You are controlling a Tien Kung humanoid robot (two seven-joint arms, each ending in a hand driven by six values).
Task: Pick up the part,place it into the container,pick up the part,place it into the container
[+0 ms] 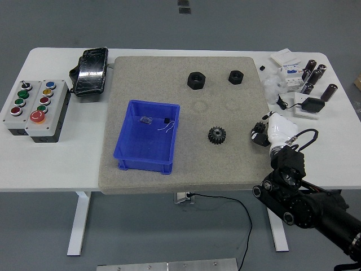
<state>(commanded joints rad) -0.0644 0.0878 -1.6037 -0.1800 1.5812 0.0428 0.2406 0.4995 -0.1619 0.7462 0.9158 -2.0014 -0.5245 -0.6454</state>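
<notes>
The right hand hovers at the mat's right edge, its fingers hard to read, with the small gear just to its left, between it and the blue bin.

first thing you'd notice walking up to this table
Probably the bright blue container on the left half of the grey mat, the strongest colour there. Next, the dark parts on the mat: a gear near the middle and two hex nuts farther back. The robot's right hand sits at the mat's right edge.
</notes>
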